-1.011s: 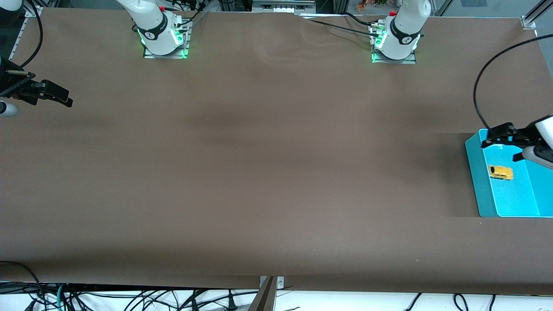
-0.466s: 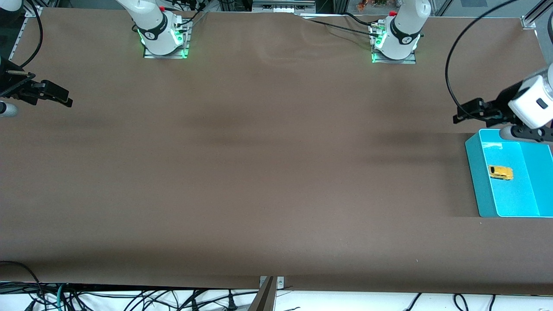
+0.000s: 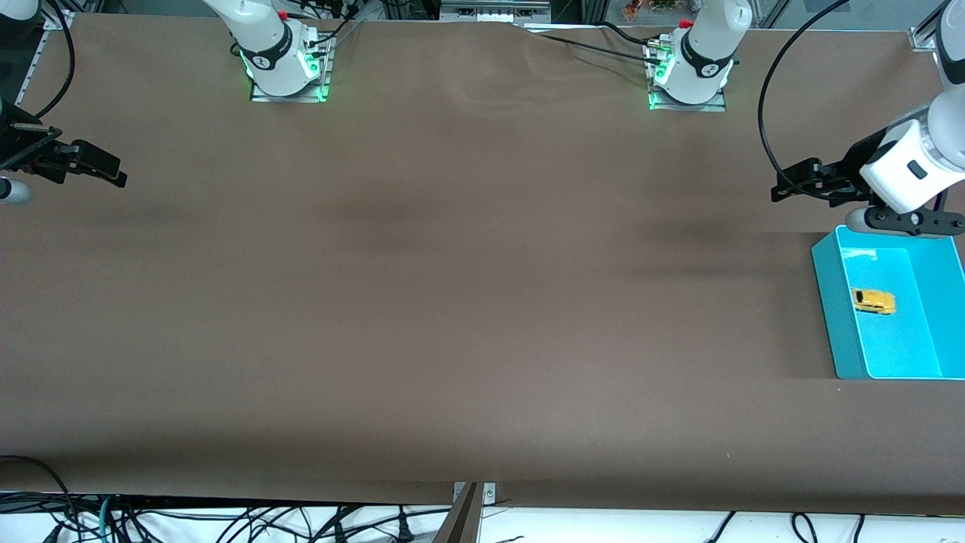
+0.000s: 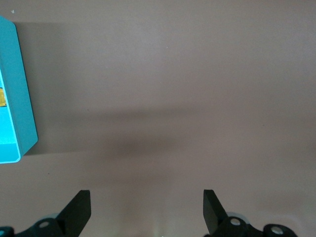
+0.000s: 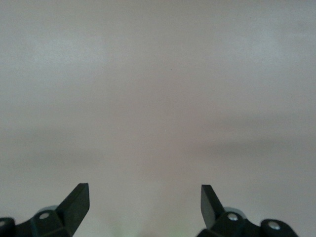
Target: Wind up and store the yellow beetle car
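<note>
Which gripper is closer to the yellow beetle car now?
Left. The left gripper hangs open over the table beside the teal bin holding the yellow beetle car; the right gripper waits open at the right arm's end.

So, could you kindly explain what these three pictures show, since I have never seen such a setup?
Two robot arms stand at a brown table. One picture looks down from a high camera facing them; the other two come from cameras on each arm's wrist, so the dark fingers show at the edge. A teal bin sits at the left arm's end of the table, with the yellow beetle car lying inside it. The left gripper hangs open and empty over bare table beside the bin. The right gripper waits open and empty over the table's other end.
</note>
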`<state>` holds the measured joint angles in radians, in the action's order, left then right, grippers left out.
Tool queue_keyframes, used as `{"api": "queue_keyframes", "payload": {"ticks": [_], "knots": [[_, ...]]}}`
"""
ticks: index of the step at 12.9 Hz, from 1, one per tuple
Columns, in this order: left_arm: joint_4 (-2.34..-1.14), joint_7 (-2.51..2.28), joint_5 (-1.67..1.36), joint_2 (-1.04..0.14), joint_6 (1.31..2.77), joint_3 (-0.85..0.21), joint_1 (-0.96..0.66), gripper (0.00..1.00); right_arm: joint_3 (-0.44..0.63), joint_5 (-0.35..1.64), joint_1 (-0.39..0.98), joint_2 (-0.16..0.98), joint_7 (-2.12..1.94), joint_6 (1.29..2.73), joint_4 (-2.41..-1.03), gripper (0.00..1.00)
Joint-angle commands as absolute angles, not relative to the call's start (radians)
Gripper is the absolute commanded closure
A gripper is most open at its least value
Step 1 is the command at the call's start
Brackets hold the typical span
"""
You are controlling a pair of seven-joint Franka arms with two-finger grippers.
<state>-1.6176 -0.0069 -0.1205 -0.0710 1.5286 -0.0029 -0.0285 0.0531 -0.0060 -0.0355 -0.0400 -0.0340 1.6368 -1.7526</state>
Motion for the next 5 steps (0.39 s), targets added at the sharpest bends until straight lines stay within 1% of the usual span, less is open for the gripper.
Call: {"api": "queue_keyframes", "payload": {"ticks": [1, 5], "knots": [[-1.623, -0.020, -0.123, -0.064, 1.525, -0.002, -0.029, 0.00, 0.052, -0.006, -0.037, -0.031, -0.020, 1.614, -1.726, 0.00], [-1.612, -0.020, -0.121, -0.067, 1.525, -0.002, -0.029, 0.00, 0.052, -0.008, -0.037, -0.032, -0.020, 1.614, -1.726, 0.00]]}}
